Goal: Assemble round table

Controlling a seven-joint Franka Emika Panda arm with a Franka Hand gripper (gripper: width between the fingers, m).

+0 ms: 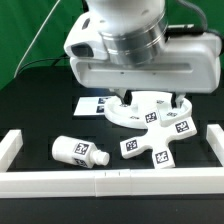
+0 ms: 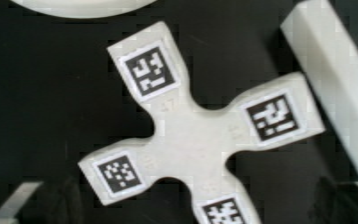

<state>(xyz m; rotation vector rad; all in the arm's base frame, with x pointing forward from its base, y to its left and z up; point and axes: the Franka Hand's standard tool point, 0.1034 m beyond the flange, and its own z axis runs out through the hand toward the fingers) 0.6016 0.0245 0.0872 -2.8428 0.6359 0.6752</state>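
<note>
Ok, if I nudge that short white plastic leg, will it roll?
Likely yes: the short white cylindrical plastic leg lies on its side on the black table, so a sideways push should roll it. It looks rigid, so probably no flex. The long white rail frame nearby may stop it.

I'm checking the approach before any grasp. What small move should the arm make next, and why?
Probably lower straight down a little toward the cross-shaped base. The wrist view is centred on it, it lies flat with a gap between it and the round disc, and the fingers stand open with nothing between them, so a short descent looks like the sensible step before closing.
</note>
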